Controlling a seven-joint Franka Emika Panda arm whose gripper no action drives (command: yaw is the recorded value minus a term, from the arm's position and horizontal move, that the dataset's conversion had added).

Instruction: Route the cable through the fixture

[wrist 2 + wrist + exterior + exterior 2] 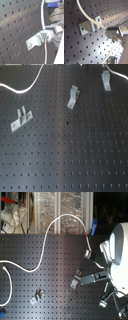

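The thin white flexible cable [47, 239] snakes across the black perforated board [55, 287] and, in both wrist views, lies against a small grey metal bracket [89, 25]. The gripper [51, 35] appears closed on the cable just beside that bracket, so threading the first fixture seems to be in hand. Next, I judge, the cable needs seating into the bracket's slot before moving toward the other brackets [73, 97].

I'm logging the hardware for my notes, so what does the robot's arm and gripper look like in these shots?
In the second exterior view the arm is a bulky, rounded white shell with grey shading. Darker grey and black hardware extends from it toward the gripper. In the second wrist view, the fingers look like flat, angular pieces of silvery-grey metal. No markings or arm cabling are clear enough to make out.
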